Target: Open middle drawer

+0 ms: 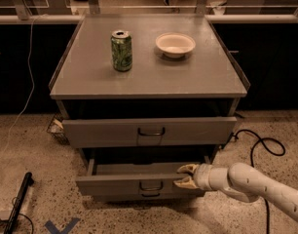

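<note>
The middle drawer (115,184) is a low grey metal front with a small loop handle (150,185), and it stands partly pulled out of the cabinet, its tray showing behind the front. My gripper (187,175) comes in from the right on a white arm (251,184). Its pale fingers (188,168) are at the top edge of the drawer front, right of the handle.
The taller top drawer (100,131) sits slightly out above. The lowest drawer's handle (150,195) peeks out below. On the cabinet top (81,79) stand a green can (121,50) and a white bowl (175,44). A black cable (266,145) loops on the floor at right, and a black bar (17,201) lies at left.
</note>
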You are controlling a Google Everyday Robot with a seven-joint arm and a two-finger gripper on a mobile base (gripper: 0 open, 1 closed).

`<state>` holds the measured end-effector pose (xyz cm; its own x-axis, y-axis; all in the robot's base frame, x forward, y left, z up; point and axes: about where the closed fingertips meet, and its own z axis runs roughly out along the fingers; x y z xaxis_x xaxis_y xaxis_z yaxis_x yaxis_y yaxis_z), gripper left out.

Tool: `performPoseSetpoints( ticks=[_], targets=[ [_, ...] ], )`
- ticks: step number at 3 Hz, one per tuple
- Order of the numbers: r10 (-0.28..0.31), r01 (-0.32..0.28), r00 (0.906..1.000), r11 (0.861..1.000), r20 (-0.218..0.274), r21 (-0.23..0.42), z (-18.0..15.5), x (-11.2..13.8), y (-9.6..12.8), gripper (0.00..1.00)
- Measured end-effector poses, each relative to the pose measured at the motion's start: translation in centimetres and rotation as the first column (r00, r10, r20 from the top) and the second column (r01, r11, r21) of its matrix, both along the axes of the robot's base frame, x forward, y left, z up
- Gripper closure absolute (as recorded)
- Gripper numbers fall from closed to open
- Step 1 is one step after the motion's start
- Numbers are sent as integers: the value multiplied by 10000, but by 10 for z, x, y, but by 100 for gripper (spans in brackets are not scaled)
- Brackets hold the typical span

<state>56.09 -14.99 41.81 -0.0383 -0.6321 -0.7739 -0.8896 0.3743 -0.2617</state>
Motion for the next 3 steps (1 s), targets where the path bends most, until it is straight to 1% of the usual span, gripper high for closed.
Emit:
performPoseSetpoints(
  ticks=[1, 3],
  targets=[
    [1, -1, 10000, 10000, 0, 1, 0, 0, 0, 52],
    [1, -1, 10000, 10000, 0, 1, 0, 0, 0, 6]
  ],
)
